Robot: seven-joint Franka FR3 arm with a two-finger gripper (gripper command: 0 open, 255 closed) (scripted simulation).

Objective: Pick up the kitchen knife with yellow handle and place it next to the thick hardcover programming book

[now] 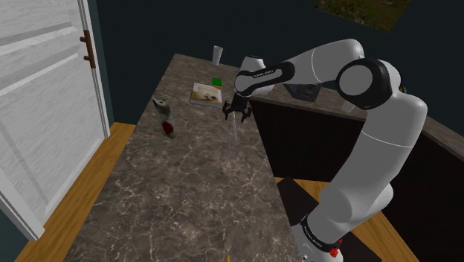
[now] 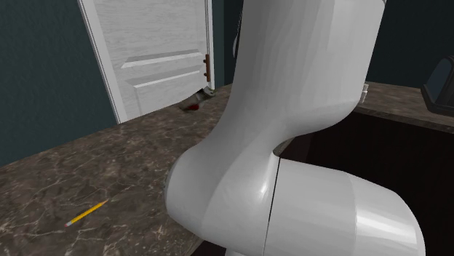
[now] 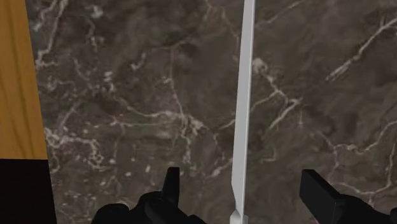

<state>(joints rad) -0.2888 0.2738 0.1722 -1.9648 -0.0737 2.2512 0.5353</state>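
Note:
The knife (image 1: 235,128) shows as a thin pale blade running from my gripper (image 1: 238,110) toward the near end of the dark marble counter (image 1: 186,186). In the wrist view the pale blade (image 3: 243,108) lies lengthwise between my fingers (image 3: 172,186), which stand apart on either side and do not touch it, so the gripper (image 3: 242,177) is open. The handle is hidden under the hand. The book (image 1: 206,92), light-covered with a green patch near it, lies flat just beyond the gripper toward the shoulder view's upper left.
A small figure (image 1: 160,106) and a red object (image 1: 169,130) sit near the counter's left edge. A pale cup (image 1: 217,53) stands at the far end. A yellow pencil (image 2: 87,212) lies on the near counter. A white door (image 1: 44,89) stands left; a dark cabinet drop (image 1: 312,141) lies right.

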